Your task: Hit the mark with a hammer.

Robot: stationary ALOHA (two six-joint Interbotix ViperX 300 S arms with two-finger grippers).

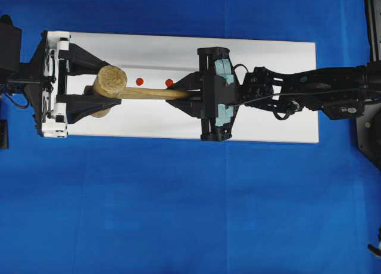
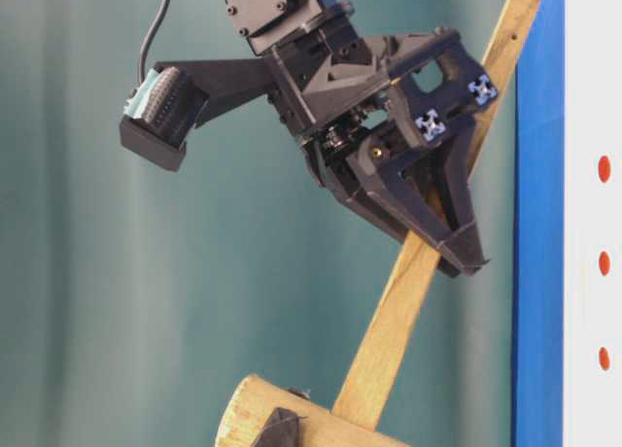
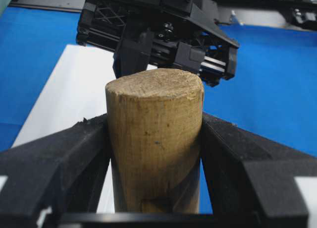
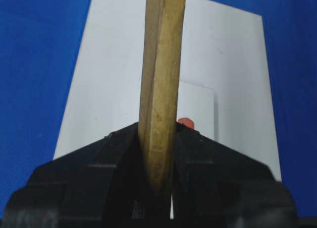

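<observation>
Left gripper point(image 3: 153, 153) clamps the hammer point(image 1: 119, 86) by its thick, rough-grained cylindrical head. Right gripper point(image 4: 158, 153) is closed on the flat, pale wooden handle.

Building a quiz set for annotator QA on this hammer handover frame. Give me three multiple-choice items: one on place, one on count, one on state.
1. Where does the left end effector grip the pale wooden mallet?
A. handle end
B. cylindrical head
C. nowhere

2. How many small red dots show on the white board in the table-level view?
A. one
B. three
C. five

3. The right end effector is:
A. shut on the flat handle
B. open above the board
C. out of view

Key: B, the left wrist view shows both fingers against the head; B, three dots line up; A, the right wrist view shows its fingers pressed to the handle.
</observation>
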